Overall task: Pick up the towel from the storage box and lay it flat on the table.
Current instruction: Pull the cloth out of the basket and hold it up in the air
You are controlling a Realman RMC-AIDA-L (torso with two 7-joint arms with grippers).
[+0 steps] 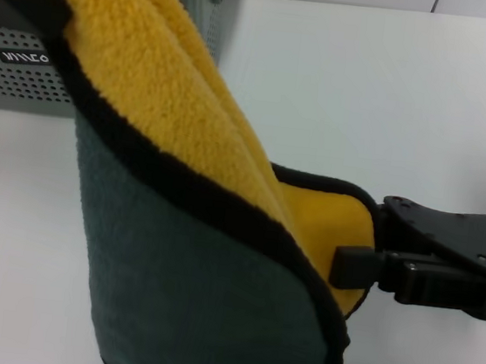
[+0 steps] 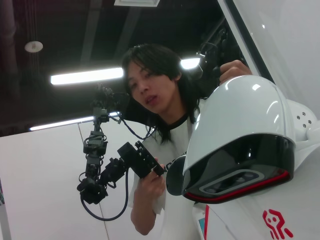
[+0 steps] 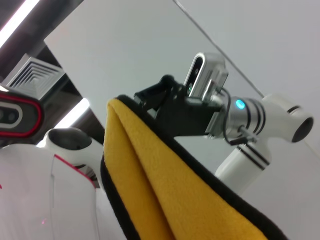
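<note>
Fluffy yellow-and-grey-green towel [image 1: 182, 254] hangs above white table [image 1: 392, 102], left gripper [image 3: 150, 102] and right gripper [image 1: 352, 265] fingers pinching its black-bound edges.

Your right gripper [image 1: 358, 264] reaches in low from the right with its fingers pinched on the towel's [image 1: 176, 227] lower corner, while your left gripper [image 3: 150, 102] is raised high, clamped on the upper edge.

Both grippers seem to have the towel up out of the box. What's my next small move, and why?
Probably draw the two grippers apart to stretch the towel. It hangs folded above the table, clear of the storage box. The right gripper pinches one corner and the left gripper holds the upper edge.
</note>
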